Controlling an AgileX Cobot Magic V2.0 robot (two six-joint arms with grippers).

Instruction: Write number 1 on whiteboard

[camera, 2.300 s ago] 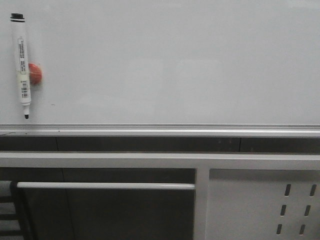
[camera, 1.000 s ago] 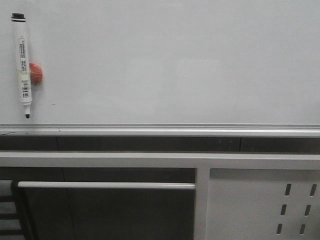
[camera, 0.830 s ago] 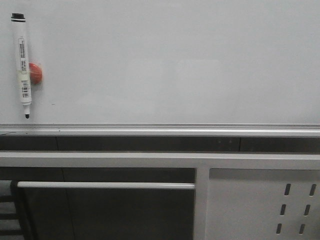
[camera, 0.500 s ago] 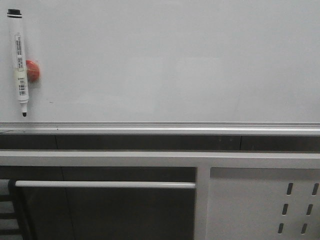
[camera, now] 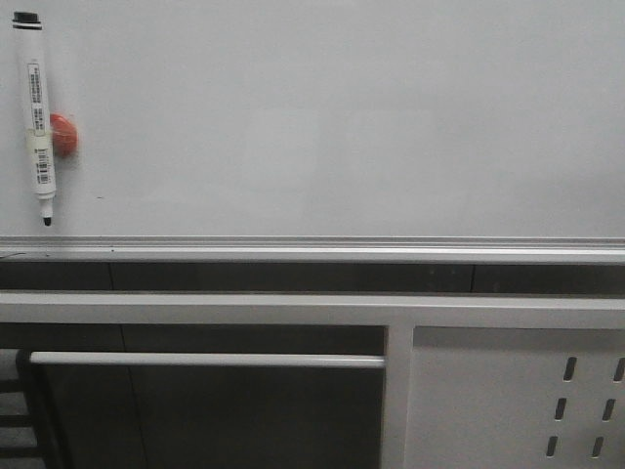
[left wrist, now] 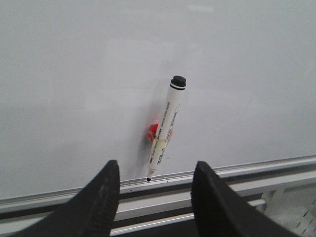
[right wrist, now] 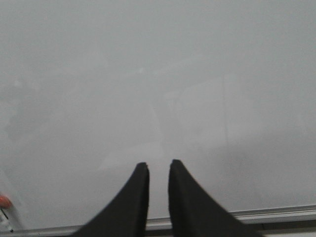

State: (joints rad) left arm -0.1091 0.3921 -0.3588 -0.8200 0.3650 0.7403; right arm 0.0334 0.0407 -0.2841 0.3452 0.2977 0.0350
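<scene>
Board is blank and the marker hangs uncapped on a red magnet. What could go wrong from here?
1. The marker hangs tilted, tip beside the rail; a sloppy grasp by the open left tool might smear the whiteboard or knock it off the red magnet.
2. The right tool, nearly shut and empty, faces bare board and may bump it.

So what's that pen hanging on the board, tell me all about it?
The marker pen is a slim white plastic tube with a black cap end on top, a small black tip pointing down and a printed label along its barrel. It hangs nearly upright at the whiteboard's left side, against a red round holder, tip just above the silver rail. Nothing grips it.
</scene>
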